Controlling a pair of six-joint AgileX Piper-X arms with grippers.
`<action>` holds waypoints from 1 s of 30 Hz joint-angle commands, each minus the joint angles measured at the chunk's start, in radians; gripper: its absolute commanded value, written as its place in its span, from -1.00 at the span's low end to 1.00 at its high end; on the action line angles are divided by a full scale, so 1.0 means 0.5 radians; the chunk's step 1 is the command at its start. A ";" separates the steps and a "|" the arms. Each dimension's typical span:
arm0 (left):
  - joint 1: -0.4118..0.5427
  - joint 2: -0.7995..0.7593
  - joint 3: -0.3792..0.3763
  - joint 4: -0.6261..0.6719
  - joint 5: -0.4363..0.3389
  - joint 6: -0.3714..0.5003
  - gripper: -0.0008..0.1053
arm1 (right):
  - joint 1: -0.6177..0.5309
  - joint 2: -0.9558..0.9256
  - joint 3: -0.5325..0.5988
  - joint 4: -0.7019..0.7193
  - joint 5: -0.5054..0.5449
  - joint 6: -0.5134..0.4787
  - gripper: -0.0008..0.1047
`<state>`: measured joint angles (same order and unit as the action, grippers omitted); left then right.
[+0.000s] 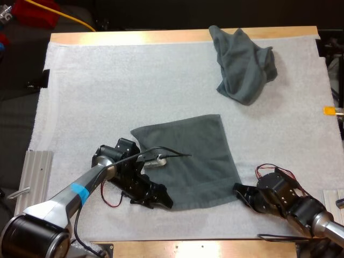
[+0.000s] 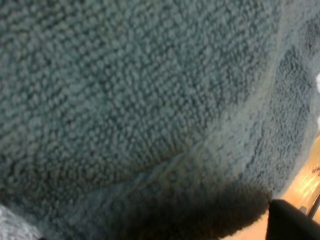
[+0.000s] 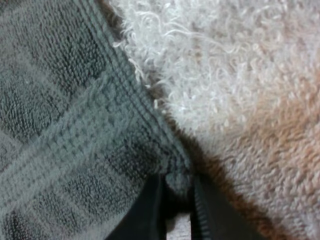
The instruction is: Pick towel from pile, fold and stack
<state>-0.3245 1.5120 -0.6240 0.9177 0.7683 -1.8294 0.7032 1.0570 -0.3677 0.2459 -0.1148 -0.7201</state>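
One near corner of the flat towel [image 1: 199, 150] is pinched by the right pincer [image 1: 239, 189]; the left pincer [image 1: 161, 201] sits at the other, grip unclear. Fold seems to be starting: next, lift both corners forward together.

Cameras: one high and far, two wrist-mounted and very near.
High view sits behind both arms and faces forward and down, taking in the whole desk [image 1: 161, 36] and white mat [image 1: 107, 80]. Left wrist view faces the flat towel [image 2: 140, 100] from almost touching range. Right wrist view looks close down at that towel's hemmed corner on the mat. All three share the flat towel; high and right wrist views share the mat.
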 commanded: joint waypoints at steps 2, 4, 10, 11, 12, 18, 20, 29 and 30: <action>-0.020 0.006 0.003 0.003 0.017 0.034 0.21 | -0.003 -0.006 0.011 0.043 0.006 -0.019 -0.95; -0.020 0.006 0.003 0.023 -0.018 0.059 0.08 | -0.003 -0.006 0.011 0.043 0.006 -0.019 -0.95; -0.020 0.006 0.003 0.121 -0.185 0.126 -0.13 | -0.003 -0.006 0.011 0.043 0.010 -0.019 -0.95; -0.020 0.006 0.003 0.127 -0.217 0.131 -0.13 | -0.003 -0.006 0.011 0.043 0.010 -0.019 -0.95; -0.020 0.006 0.003 0.129 -0.227 0.133 -0.13 | -0.003 -0.006 0.011 0.043 0.010 -0.019 -0.95; -0.020 0.006 0.003 0.173 -0.315 0.170 -0.58 | -0.003 -0.006 0.011 0.043 0.010 -0.055 -0.95; -0.020 0.000 0.003 0.174 -0.341 0.176 -0.69 | -0.003 -0.006 0.011 0.043 0.010 -0.114 -0.95; -0.020 -0.264 0.003 0.175 -0.433 0.213 -0.98 | -0.003 -0.006 -0.039 0.047 -0.030 -0.356 -0.95; -0.020 -0.290 0.003 0.178 -0.434 0.213 -0.98 | -0.003 -0.006 -0.056 0.051 -0.039 -0.375 -0.95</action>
<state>-0.3271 1.3739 -0.6214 0.9964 0.5625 -1.7290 0.7032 1.0570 -0.3880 0.2627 -0.1261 -0.8938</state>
